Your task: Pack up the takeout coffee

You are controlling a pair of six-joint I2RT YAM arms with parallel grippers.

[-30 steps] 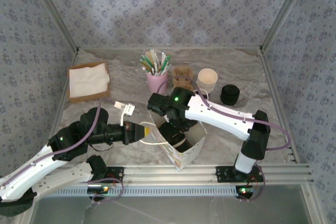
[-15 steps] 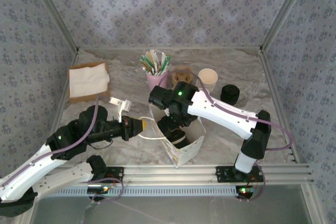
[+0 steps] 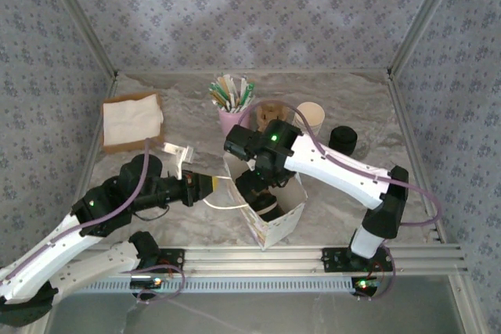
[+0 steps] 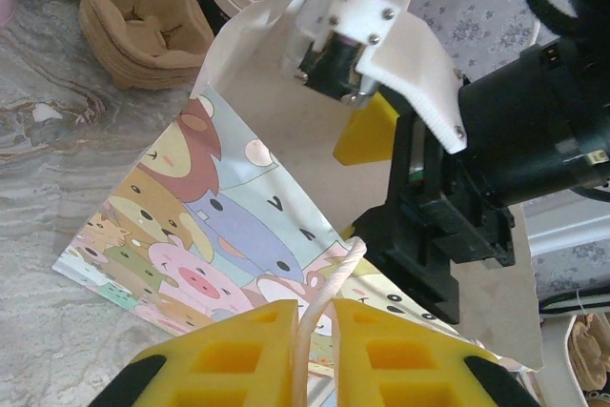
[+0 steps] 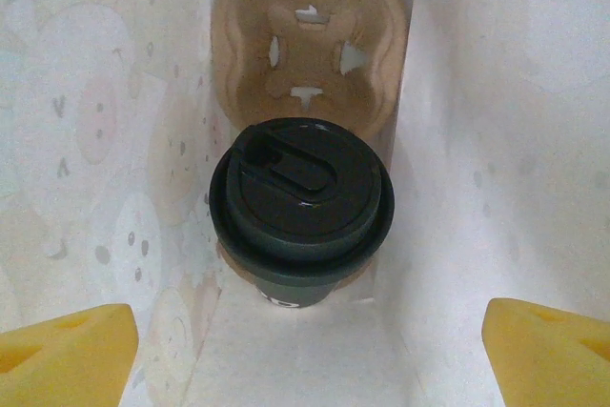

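Observation:
The takeout coffee, a cup under a round black lid, stands at the bottom of the cartoon-printed paper bag in one cup of a brown pulp carrier. My right gripper hangs open above it inside the bag's mouth, its yellow fingertips wide apart and touching nothing. My left gripper is shut on the bag's white cord handle, left of the bag, and holds that side out.
Behind the bag stand a pink holder of sticks, spare pulp carriers, a stack of lidless cups and black lids. Napkins on a brown tray lie at the back left.
The right arm has risen a little and shifted toward the back, its gripper still open over the cup. The left gripper has edged slightly backward with the handle.

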